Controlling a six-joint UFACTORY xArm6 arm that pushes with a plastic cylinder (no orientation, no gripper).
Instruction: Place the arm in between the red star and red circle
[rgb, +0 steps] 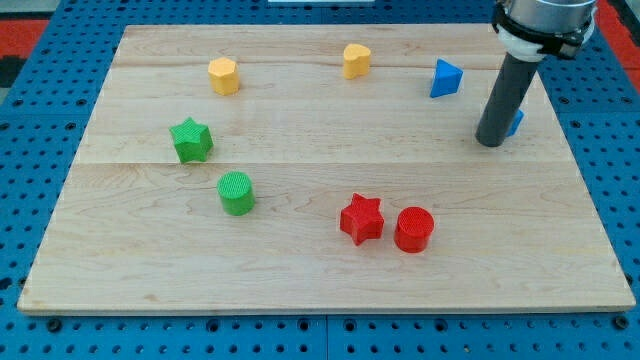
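Wooden board (300, 270): my tip (490, 142) well up-right of red star (361, 218), red circle (413, 229)

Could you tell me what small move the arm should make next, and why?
Probably slide my tip toward the view's bottom left, heading for the red pair. It now stands at the view's right, beside a partly hidden blue block, well away from the red star and red circle, which sit close together, so the approach should line up with their narrow gap.
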